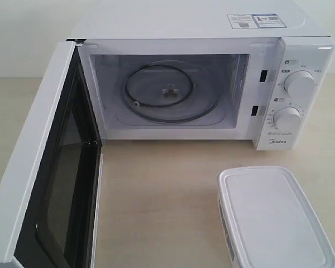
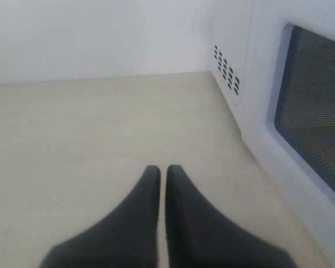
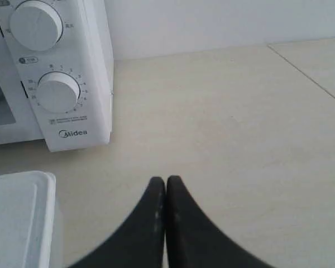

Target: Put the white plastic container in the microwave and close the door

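Tabletop bears white plastic container near right tool.

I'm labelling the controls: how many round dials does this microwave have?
2. The upper dial and the lower dial sit one above the other on the front of the microwave, right of its open cavity. No others show.

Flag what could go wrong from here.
The white plastic container looks wide and smooth; the right fingers, shut beside it, may get a poor grip and slip.
It looks nearly as wide as the turntable, so it could catch on the microwave frame.
The door stands wide open; swinging it before the box is fully in would jam.
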Robot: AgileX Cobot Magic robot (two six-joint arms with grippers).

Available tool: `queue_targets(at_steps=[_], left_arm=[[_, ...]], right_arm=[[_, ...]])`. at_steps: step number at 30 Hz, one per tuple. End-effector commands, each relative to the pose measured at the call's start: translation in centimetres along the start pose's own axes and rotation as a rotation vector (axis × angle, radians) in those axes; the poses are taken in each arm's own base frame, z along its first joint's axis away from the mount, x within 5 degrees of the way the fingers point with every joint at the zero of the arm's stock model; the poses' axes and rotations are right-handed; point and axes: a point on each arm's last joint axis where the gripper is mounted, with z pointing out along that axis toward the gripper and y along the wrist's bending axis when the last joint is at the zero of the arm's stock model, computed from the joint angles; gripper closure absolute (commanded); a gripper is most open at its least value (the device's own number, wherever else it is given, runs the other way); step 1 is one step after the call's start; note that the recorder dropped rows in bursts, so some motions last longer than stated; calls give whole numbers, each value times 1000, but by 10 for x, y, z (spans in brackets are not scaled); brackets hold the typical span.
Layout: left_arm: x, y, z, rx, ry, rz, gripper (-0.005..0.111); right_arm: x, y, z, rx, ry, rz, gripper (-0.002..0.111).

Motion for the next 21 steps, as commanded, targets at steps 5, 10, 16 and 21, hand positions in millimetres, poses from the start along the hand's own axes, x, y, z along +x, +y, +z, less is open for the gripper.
queue_targets(at_steps=[5,10,16,21], left_arm=[[1,0,0,-4,-3,7,102],[1,0,0,-4,-3,7,102],[1,0,0,-4,-3,7,102],[1,0,0,-4,-3,7,102]], right_arm=[[-20,2,-3,-8,-221,-97,108],[-30,4,-6,-22,-337,-98,108],[-39,5,-9,-34,-446,-98,108],[-48,7,-14,-51,-559,-88,108]])
